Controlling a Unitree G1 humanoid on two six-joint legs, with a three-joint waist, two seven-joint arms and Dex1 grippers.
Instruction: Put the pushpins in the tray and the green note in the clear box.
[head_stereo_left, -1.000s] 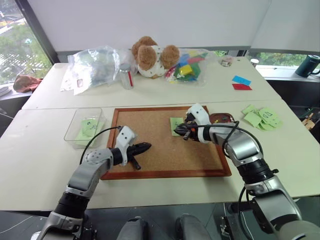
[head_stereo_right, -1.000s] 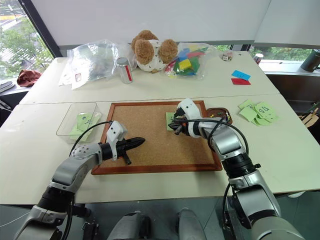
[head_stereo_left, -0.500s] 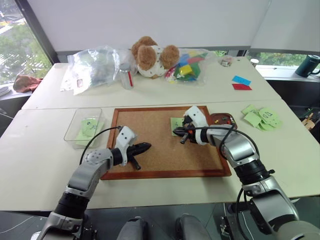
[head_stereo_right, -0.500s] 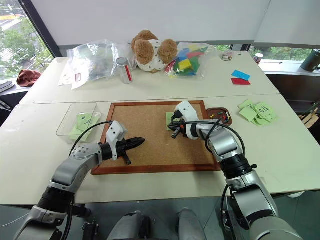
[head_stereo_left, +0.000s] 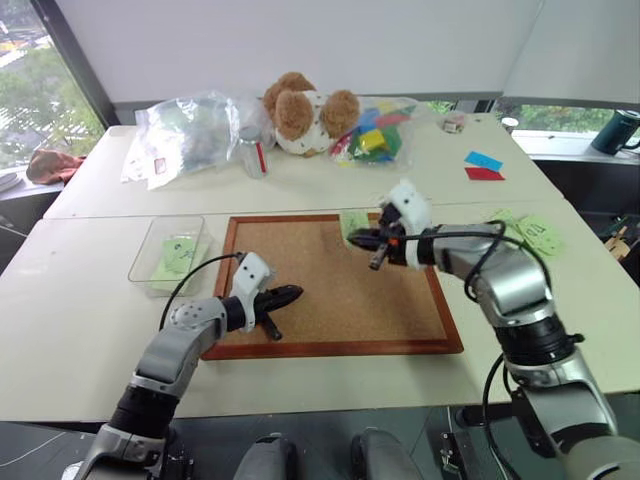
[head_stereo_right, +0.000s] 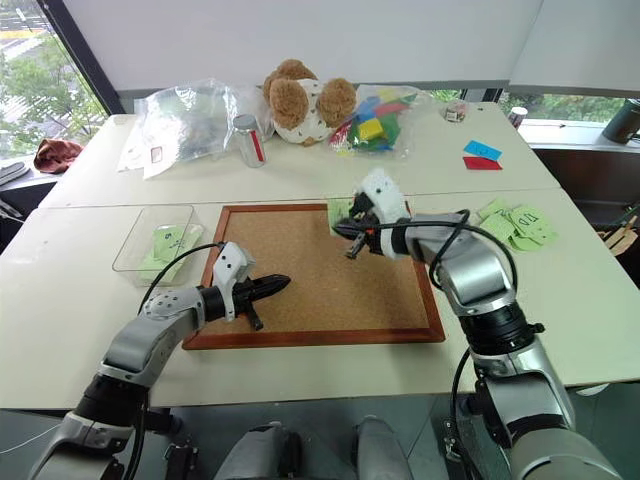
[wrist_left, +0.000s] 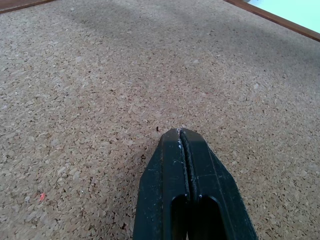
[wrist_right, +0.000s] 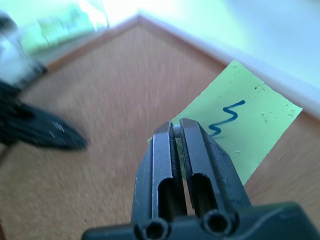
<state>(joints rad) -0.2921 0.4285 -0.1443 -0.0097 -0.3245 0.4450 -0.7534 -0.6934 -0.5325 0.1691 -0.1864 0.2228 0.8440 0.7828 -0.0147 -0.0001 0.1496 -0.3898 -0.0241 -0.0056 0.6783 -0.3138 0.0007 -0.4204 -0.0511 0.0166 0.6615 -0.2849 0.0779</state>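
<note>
Step in hand: lift one of the pushpins (wrist_right: 177, 131) off the corkboard (head_stereo_left: 330, 290) with the green note still on it.
Right gripper (head_stereo_left: 355, 237): above the corkboard's far right part, jaws clenched on the pin, with only a small pale head showing between the tips.
Left gripper (head_stereo_left: 295, 293): jaws clenched on nothing, tips low over the corkboard near its near left corner. It looks parked.
Pin condition: head alone visible and shank hidden, so I cannot tell how deep the hold is.
Green note (wrist_right: 250, 125): lifted off the corkboard with the pin, just under and beyond the right gripper. It is a pale green rectangle with a blue squiggle and a few dark specks.
Note free or pinned: free of the corkboard, still on the pin; the specks may be holes or further pins.
Clear box (head_stereo_left: 145, 260): on the table just off the corkboard's left edge, with green slips already inside.
Other green slips (head_stereo_left: 530, 230): loose on the table off the corkboard's right edge; not the target.
Handling advice: keep the jaws tight, since the pin is tiny and a slip would lose it on the cork. Travel level and clear of the frame. Lower close over the tray before letting go, so that the pin does not bounce out.
Risk: sweeping low could drag the note off the pin.
Progress, judged: pin part under way; note transfer not yet done.
</note>
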